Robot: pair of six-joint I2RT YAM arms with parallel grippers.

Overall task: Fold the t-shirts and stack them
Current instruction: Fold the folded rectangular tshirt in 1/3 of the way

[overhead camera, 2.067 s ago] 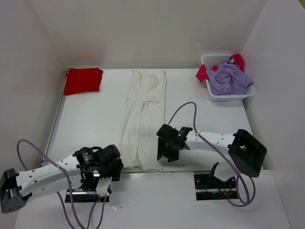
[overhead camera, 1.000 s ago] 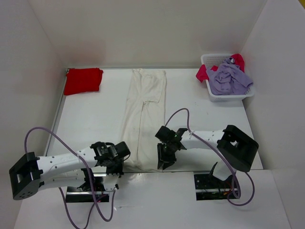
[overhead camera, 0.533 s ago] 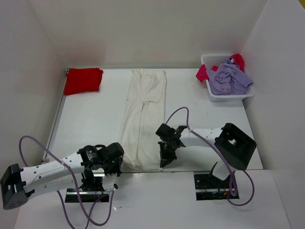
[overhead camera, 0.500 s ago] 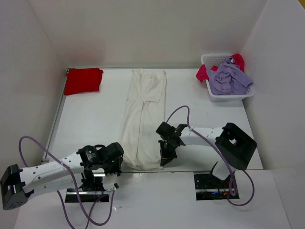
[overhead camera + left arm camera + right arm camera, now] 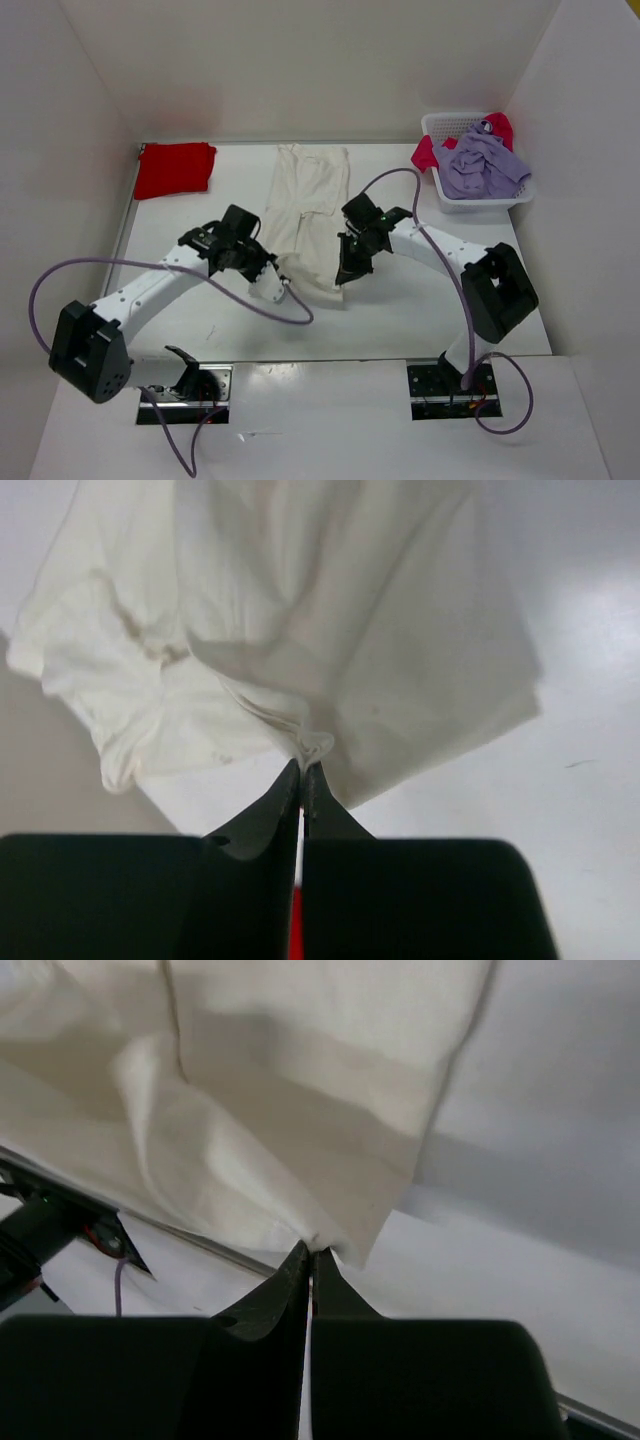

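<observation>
A long off-white t-shirt (image 5: 305, 195) lies down the middle of the table, its near end lifted and doubled back. My left gripper (image 5: 262, 268) is shut on the shirt's near left corner; in the left wrist view the fingertips (image 5: 302, 770) pinch a small fold of the cloth (image 5: 330, 630). Over on the near right corner my right gripper (image 5: 343, 275) is shut too, pinching the hem (image 5: 280, 1110) at its fingertips (image 5: 310, 1252). A folded red t-shirt (image 5: 175, 168) rests at the far left. Lavender (image 5: 482, 165) and pinkish red (image 5: 425, 152) t-shirts sit crumpled in the basket.
The white mesh basket (image 5: 478, 205) stands at the far right corner. White walls close in the table on the left, back and right. Purple cables (image 5: 300, 318) loop from both arms over the near table.
Both grippers have risen from the table's front edge and carried the off-white shirt's near hem toward the far side. The right gripper closed on the hem during this time.
</observation>
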